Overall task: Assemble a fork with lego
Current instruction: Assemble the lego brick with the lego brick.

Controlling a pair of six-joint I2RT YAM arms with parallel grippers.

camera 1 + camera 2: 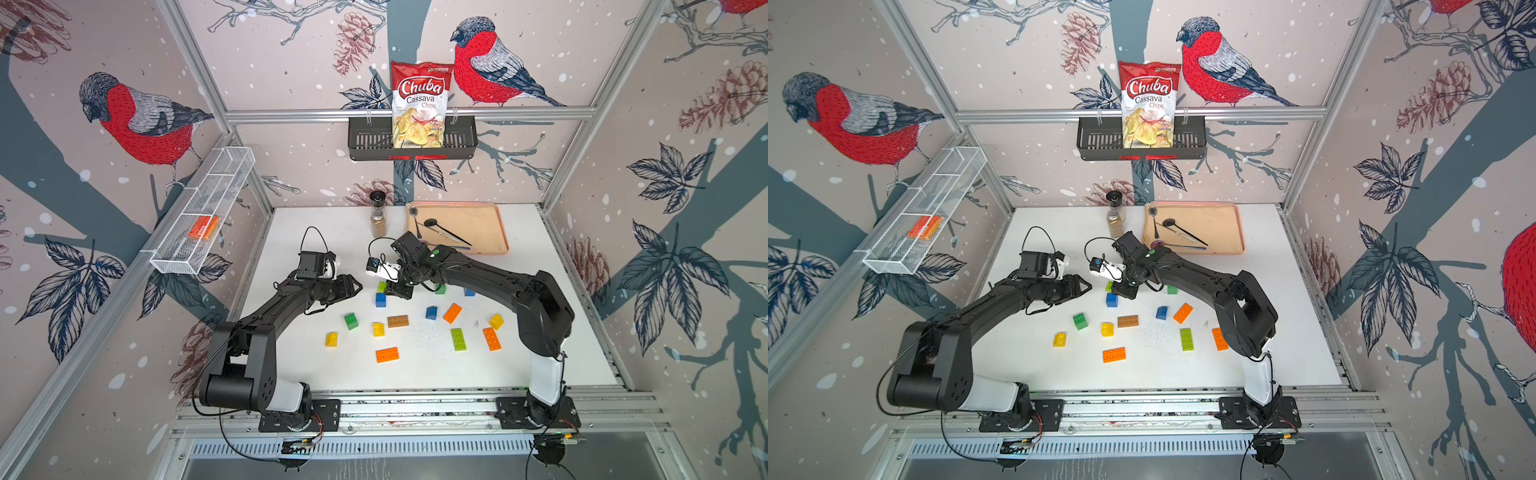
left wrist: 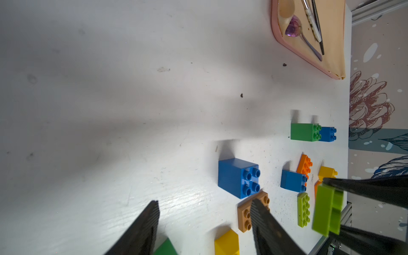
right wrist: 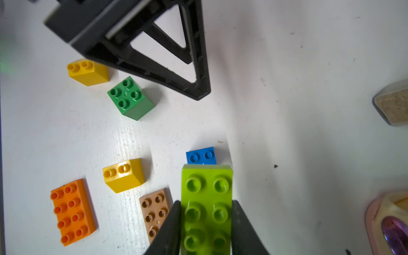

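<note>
Jaws of the right gripper (image 3: 206,202) are squeezed on the long sides of a lime brick (image 3: 206,183). Jaws of the left gripper (image 2: 205,202) are apart with nothing between them, and it sits just beside the right one. Under both is the white table (image 1: 436,374), with a tan tray (image 1: 490,224) at the back. The lime brick is near the middle of the table, and its end covers part of a blue brick (image 3: 201,155). I cannot tell if they touch. More bricks lie loose closer to the robot: an orange brick (image 1: 387,354), a brown brick (image 1: 397,321), a green brick (image 1: 351,321) and a yellow brick (image 1: 378,329).
</note>
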